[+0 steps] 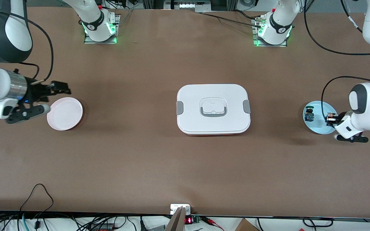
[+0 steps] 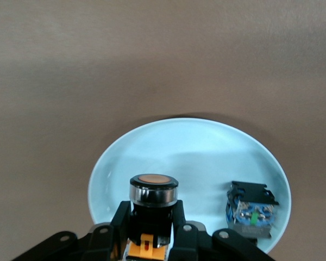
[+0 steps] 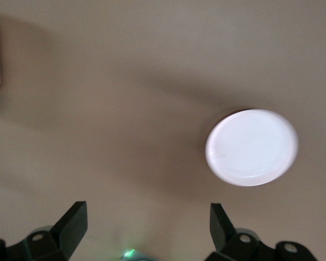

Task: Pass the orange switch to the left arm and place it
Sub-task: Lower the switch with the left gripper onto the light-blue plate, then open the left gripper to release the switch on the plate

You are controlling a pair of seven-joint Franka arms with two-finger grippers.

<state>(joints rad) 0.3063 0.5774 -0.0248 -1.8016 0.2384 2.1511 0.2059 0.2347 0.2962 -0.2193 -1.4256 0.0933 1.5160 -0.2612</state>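
My left gripper (image 1: 330,119) is shut on the orange switch (image 2: 153,197), a black body with a silvery ring and orange face, and holds it just over the light blue plate (image 2: 190,152). The switch also shows in the front view (image 1: 331,117) over the plate's edge (image 1: 320,130). My right gripper (image 1: 48,98) is open and empty, up beside the pink plate (image 1: 65,113) at the right arm's end of the table; that plate also shows in the right wrist view (image 3: 252,147). The white box (image 1: 213,109) sits at the table's middle between the two plates.
A small blue-bodied, green-capped component (image 1: 309,115) lies on the light blue plate, and shows in the left wrist view (image 2: 251,211) beside the switch. Black cables (image 1: 329,81) run near the left arm. The arm bases (image 1: 100,27) stand along the table's top edge.
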